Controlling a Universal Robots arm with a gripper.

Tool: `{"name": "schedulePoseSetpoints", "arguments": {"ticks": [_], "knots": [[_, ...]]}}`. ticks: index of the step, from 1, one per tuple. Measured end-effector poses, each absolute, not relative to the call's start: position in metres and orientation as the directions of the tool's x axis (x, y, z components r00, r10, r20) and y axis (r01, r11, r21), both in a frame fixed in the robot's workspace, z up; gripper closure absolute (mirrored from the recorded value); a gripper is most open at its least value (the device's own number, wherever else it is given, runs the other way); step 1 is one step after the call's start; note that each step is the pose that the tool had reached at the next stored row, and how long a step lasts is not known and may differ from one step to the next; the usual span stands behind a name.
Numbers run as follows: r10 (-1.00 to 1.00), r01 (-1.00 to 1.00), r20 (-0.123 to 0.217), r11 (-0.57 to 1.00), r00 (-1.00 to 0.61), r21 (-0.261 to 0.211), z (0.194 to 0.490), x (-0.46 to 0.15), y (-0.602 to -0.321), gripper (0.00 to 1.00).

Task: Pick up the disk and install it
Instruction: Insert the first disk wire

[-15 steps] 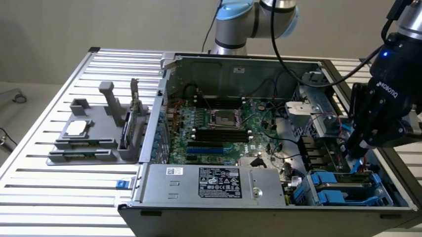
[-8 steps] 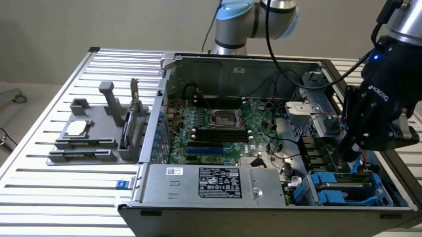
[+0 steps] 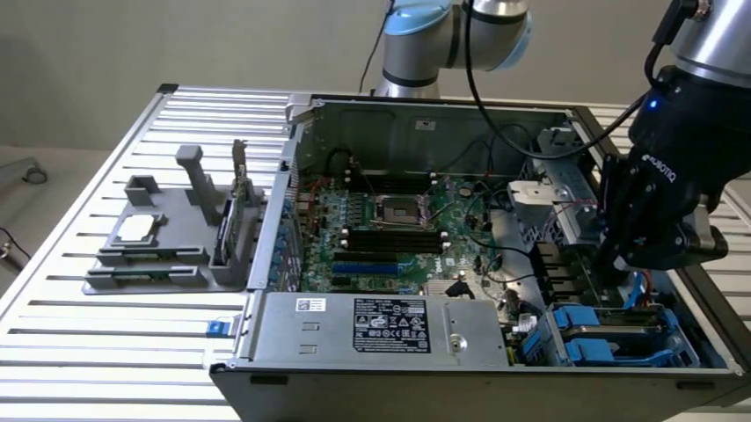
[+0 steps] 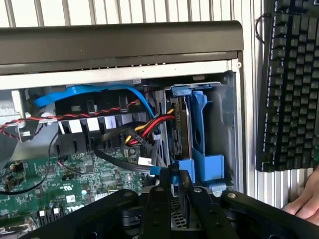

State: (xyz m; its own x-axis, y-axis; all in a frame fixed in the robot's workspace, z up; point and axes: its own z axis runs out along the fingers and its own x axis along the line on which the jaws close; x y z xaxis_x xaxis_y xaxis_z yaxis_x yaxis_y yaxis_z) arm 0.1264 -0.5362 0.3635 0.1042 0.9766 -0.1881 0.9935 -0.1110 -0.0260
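Observation:
The disk (image 4: pixel 181 124) stands edge-on inside the open computer case, in a bay at the case's corner, with its blue carrier frame (image 4: pixel 202 149) around it. My gripper (image 4: pixel 172 175) comes at it from the near side, and its black fingers (image 4: pixel 160 191) are pinched together above and beside the carrier. In the exterior view my gripper (image 3: pixel 618 264) hangs low inside the case at that view's right, just above the blue drive cages (image 3: pixel 616 338). The disk itself is in view there, in the blue cage below the gripper.
Red, yellow and black cables (image 4: pixel 144 127) and a blue flat cable (image 4: pixel 99 92) crowd next to the bay. A black keyboard (image 4: pixel 294 84) and a person's hand (image 4: pixel 305 204) lie outside the case wall. A grey fixture with a small square chip (image 3: pixel 135 229) sits on the slatted table.

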Motion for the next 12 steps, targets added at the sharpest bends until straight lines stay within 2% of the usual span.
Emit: {"name": "schedulePoseSetpoints", "arguments": {"ticks": [12], "knots": [[0.981, 0.993, -0.165, -0.11, 0.104, -0.03, 0.353, 0.14, -0.543, 0.8]]}}
